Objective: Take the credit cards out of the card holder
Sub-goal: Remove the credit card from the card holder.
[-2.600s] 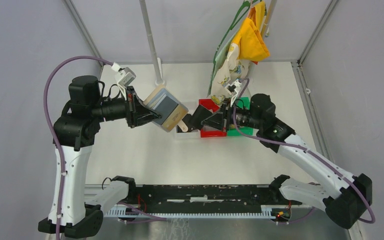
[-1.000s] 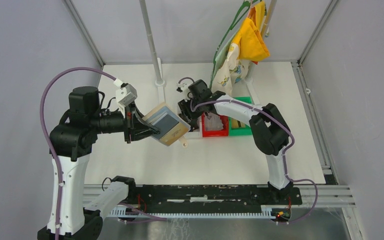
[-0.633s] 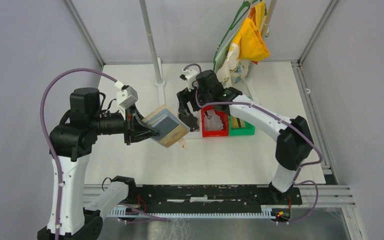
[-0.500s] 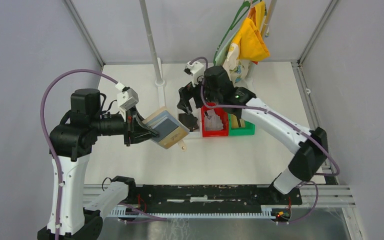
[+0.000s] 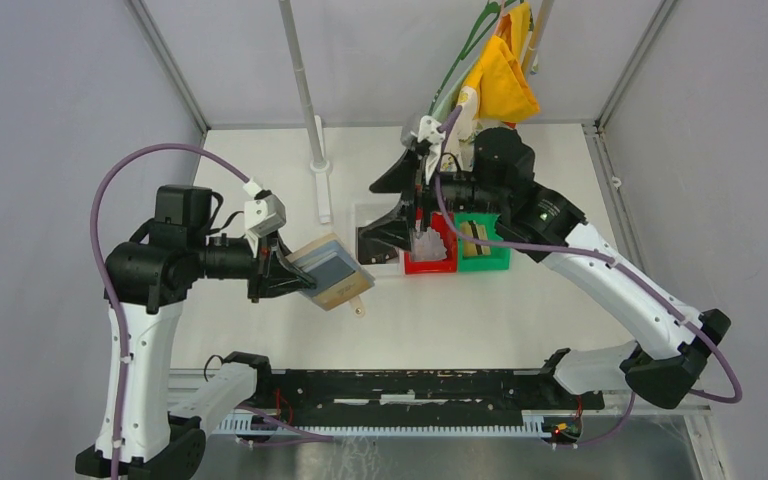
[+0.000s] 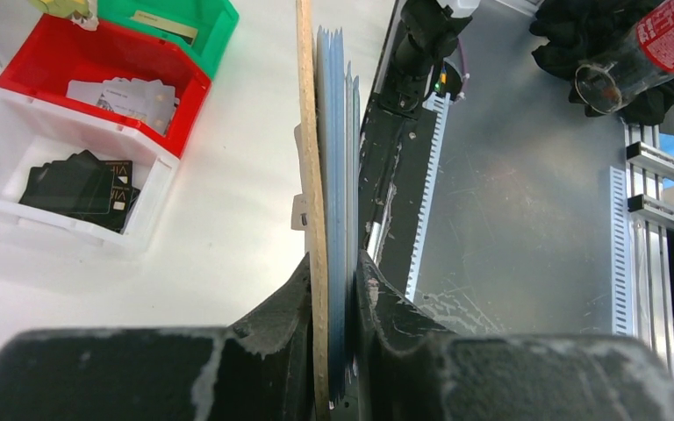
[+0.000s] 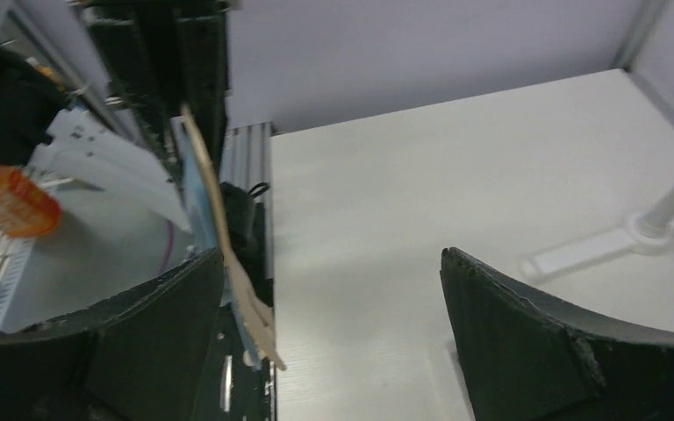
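The tan card holder with its blue-grey panel hangs above the table, left of the bins, and my left gripper is shut on its edge. In the left wrist view the card holder shows edge-on between the pads of the left gripper. Pale credit cards lie in the red bin; the credit cards also show from the left wrist. My right gripper is open and empty over the white bin. From the right gripper, the card holder is at the left.
A green bin holding a tan item stands right of the red one. Black cards lie in the white bin. Yellow patterned cloths hang at the back beside a white pole. A black rail runs along the near edge.
My right arm has lifted away from the bins, and its jaws have opened wide. The left gripper has carried the card holder slightly down and towards the near side.
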